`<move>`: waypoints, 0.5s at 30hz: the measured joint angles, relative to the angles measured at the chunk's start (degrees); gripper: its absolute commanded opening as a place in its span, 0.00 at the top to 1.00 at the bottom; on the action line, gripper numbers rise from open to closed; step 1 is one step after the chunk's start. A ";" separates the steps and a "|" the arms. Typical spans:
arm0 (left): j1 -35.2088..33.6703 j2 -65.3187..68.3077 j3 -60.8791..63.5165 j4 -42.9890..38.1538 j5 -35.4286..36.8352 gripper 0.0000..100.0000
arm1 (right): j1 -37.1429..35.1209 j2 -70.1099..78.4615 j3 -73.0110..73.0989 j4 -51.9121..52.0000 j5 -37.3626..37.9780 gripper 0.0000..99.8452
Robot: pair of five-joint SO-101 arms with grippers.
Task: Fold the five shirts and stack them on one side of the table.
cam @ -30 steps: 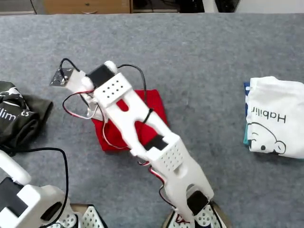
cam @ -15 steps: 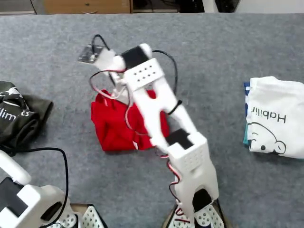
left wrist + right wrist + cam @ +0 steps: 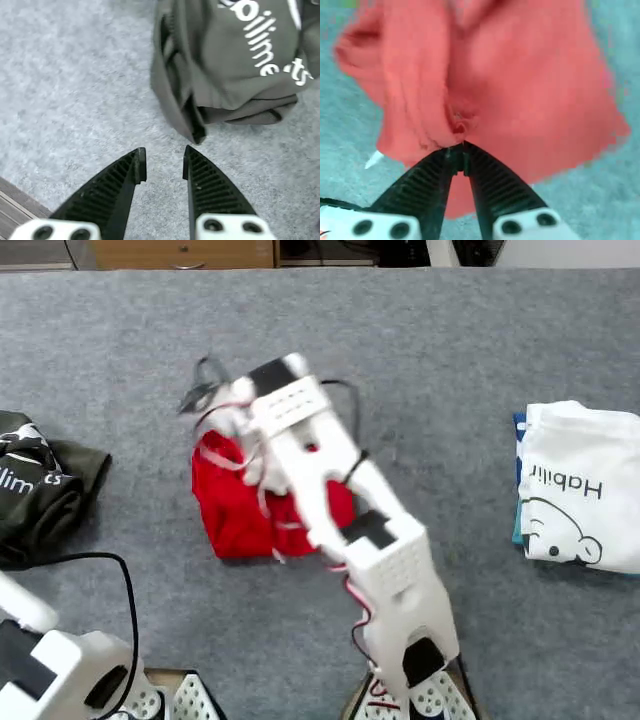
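We see the right gripper (image 3: 459,150) with its jaws pressed together on a bunched fold of the red shirt (image 3: 235,515); the cloth puckers right at the fingertips. From above, the red shirt lies crumpled just off the table's middle, a little toward 9 o'clock, and the right arm (image 3: 340,510) reaches across it from its base at 6 o'clock toward 11 o'clock, the wrist over the shirt's 12 o'clock edge. The left gripper (image 3: 164,162) has its jaws apart, with nothing between them, low over the table (image 3: 430,360) and just short of the dark shirt (image 3: 235,55), which it does not touch. From above, the dark shirt is a loose heap with white lettering at the table's 9 o'clock edge, well apart from the red one. At the 3 o'clock edge the white shirt (image 3: 580,485) lies folded flat, print upward, and at its 9 o'clock side we make out blue and teal edges of cloth beneath it. The left arm's base (image 3: 60,670) stands near 7 o'clock, a black cable looping over it.
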 measured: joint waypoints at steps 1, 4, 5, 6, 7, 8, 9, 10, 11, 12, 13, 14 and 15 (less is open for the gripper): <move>-0.53 0.00 0.00 0.00 0.00 0.87 | -2.02 0.00 0.00 0.00 0.00 1.00; -1.41 0.00 0.00 0.00 0.00 0.87 | -8.70 -0.09 0.00 0.00 -0.26 1.00; -1.67 0.00 0.00 0.00 0.00 0.87 | -10.81 -0.35 0.00 0.00 -1.05 1.00; -1.93 0.00 0.00 0.00 -0.09 0.87 | -12.75 -0.88 0.00 0.00 -1.67 1.00; -2.11 0.00 0.00 0.00 -0.18 0.87 | -14.15 -1.76 0.00 0.00 -2.11 1.00; -2.46 0.00 0.00 0.00 -0.09 0.87 | -15.30 -2.73 0.00 0.00 -2.29 1.00; -2.46 0.00 0.00 0.00 0.00 0.87 | -15.82 -3.78 0.00 0.00 -2.55 1.00; -2.46 0.00 0.00 0.00 0.00 0.87 | -15.91 -5.19 0.00 0.00 -2.73 1.00; -2.46 0.00 0.00 0.00 -0.09 0.87 | -15.82 -6.51 0.00 0.00 -2.73 1.00; -2.64 0.00 0.00 0.00 -0.18 0.87 | -15.30 -8.00 0.00 0.00 -2.73 1.00; -2.64 0.00 0.00 0.00 -0.18 0.87 | -14.42 -9.32 0.00 0.00 -2.73 1.00; -2.73 0.00 0.00 0.00 0.00 0.87 | -13.27 -10.20 0.00 0.00 -2.73 1.00; -2.73 0.00 0.00 0.00 0.00 0.87 | -11.78 -10.73 0.00 0.00 -2.73 1.00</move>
